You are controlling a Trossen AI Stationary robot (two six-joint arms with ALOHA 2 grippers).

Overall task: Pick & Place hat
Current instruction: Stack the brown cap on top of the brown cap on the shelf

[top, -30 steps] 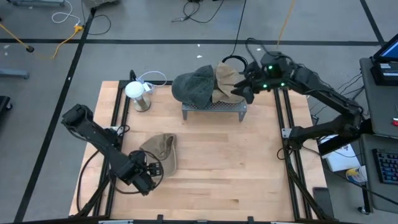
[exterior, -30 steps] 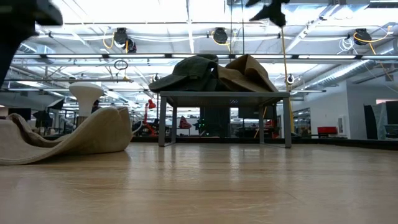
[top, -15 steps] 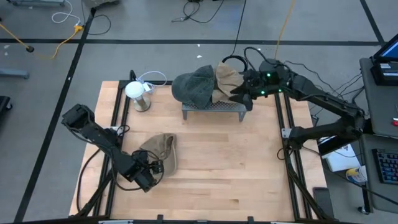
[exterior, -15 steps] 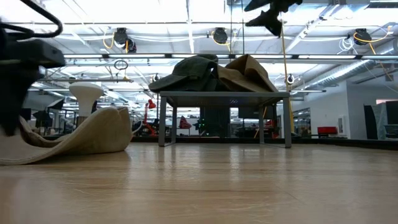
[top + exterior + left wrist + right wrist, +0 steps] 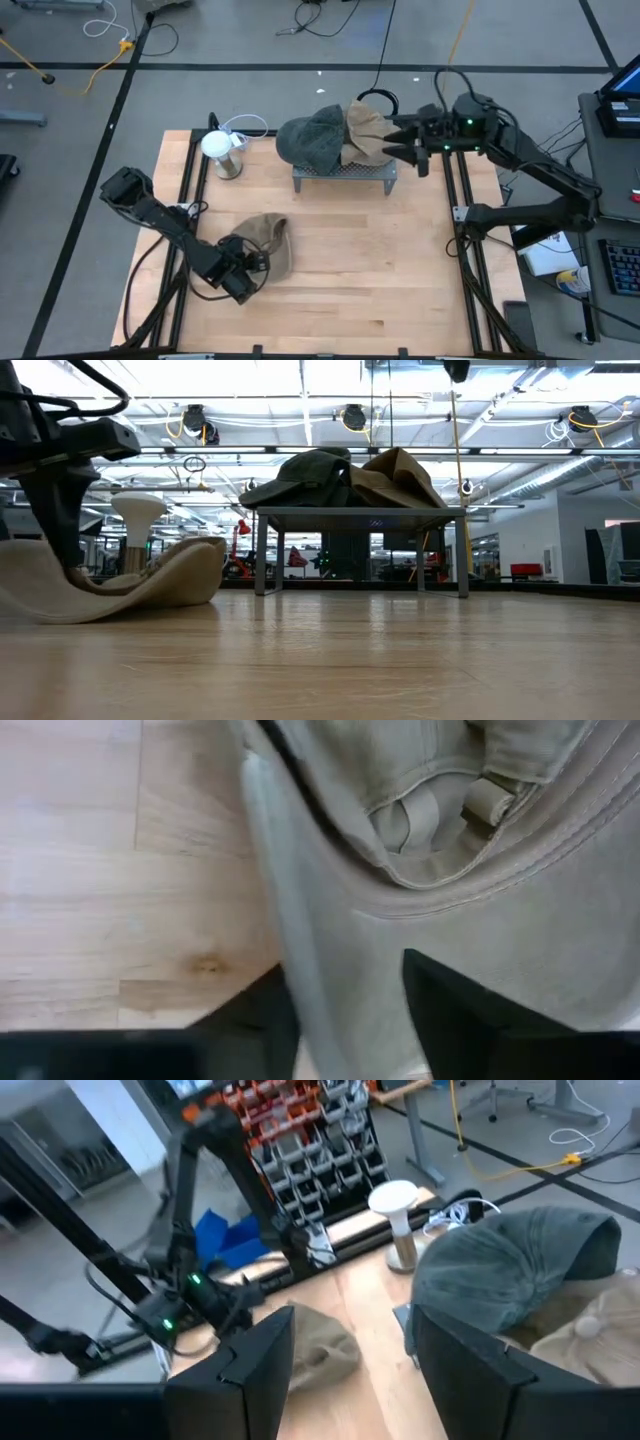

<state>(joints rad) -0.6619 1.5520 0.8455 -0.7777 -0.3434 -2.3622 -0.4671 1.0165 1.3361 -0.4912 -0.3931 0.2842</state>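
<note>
A tan hat (image 5: 268, 240) lies on the wooden table near its front left, hollow side up, resting on its crown and brim (image 5: 150, 585). My left gripper (image 5: 245, 272) is low at the hat's near-left rim, open, with the rim between its fingers. My right gripper (image 5: 398, 140) is open and raised beside the right end of a small metal rack (image 5: 345, 176). A dark green hat (image 5: 310, 135) and another tan hat (image 5: 366, 130) rest on top of the rack. The right wrist view shows both of them past the right gripper (image 5: 350, 1350). My left gripper straddles the tan hat's rim (image 5: 330, 970). One finger (image 5: 470, 1020) is over the hat's inside and the other finger (image 5: 250, 1025) is outside, over the wood. It comes slanting down from the left. The cloth fills the gap; the hat lies on the table, not lifted.
A white mushroom-shaped lamp (image 5: 220, 150) with a cable stands at the far left of the table. Black rails run along both table sides. Bare wood (image 5: 380, 260) stretches across the front and right of the table.
My left gripper has come down and moved toward the right onto the tan hat's rim; the hat has been shoved a little toward the right and its far side bunched up. My right gripper has drawn back from the rack toward the right edge and risen.
</note>
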